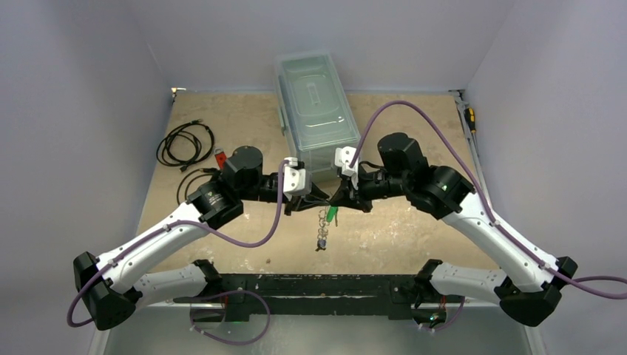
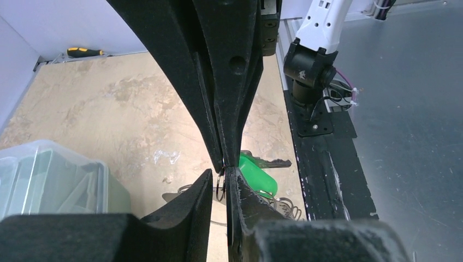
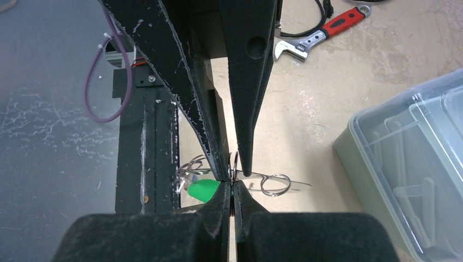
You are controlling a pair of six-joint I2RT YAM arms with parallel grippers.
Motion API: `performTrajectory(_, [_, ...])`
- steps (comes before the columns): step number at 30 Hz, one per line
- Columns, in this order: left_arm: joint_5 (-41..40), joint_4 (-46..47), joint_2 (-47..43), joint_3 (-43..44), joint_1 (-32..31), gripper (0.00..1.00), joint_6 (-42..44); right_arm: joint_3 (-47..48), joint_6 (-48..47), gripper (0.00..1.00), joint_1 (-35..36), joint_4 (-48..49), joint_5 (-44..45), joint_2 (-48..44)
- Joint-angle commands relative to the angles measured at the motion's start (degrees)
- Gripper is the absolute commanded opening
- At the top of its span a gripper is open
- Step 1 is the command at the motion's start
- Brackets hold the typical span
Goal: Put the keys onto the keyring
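left gripper (image 2: 220,183): 1; fingers nearly closed, pinching a thin wire loop of the keyring
right gripper (image 3: 233,188): 1; fingers pressed together on the edge of a wire loop, same keyring
gripper tips: nose to nose over the table's front middle; touching or just apart, cannot tell
keyring (image 1: 322,235): 1; held between both grippers, loose part trailing toward the near rail; clear of the table or resting on it, cannot tell
small wire rings (image 3: 275,184): at least 2 countable in right wrist view, one right of the fingers, rest bunched left
green key (image 2: 256,176): 1; just beside the pinch, in with the ring cluster, metal blade pointing toward the near rail
other keys: too small to tell
table (image 1: 414,237): 1; tan, scuffed
clear box (image 1: 314,111): 1; lidded, far middle, behind the grippers
wrench (image 3: 322,34): 1; red handle, left side near the cables
cable coils (image 1: 185,143): 2; black, left side, one partly under the left arm
screwdriver (image 2: 84,52): 1; yellow and black, far right edge
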Motion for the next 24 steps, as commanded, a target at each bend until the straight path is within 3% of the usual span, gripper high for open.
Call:
performTrajectory(1, [1.1,2.5,-0.2,-0.8,-0.1,0.10,-0.2,1.6,-0.3,0.00,0.3,4.9,-4.4,-2.2])
performTrajectory(4, [1.0,2.6,-0.2,-1.0,-0.1,0.00,-0.2,1.2,-0.3,0.00,0.3,5.7,-4.7,-2.4])
performTrajectory(9, [-2.6,4.4,-2.1,-1.7,0.0,0.00,-0.9,-1.0,1.1,0.01,0.3,10.0,-3.2,-4.4])
performTrajectory(13, [-7.3,10.8,-5.6,-5.2,0.2,0.00,-3.2,-3.9,4.2,0.43,0.3,14.8,-0.2,-7.1])
performTrajectory(15, [-8.1,12.1,-6.8,-6.4,0.6,0.00,-4.0,-4.4,4.3,0.56,0.3,15.4,3.0,-8.1])
performTrajectory(24, [-9.1,14.8,-9.8,-9.3,1.4,0.00,-5.4,-9.1,8.1,0.71,0.3,24.3,11.3,-14.8])
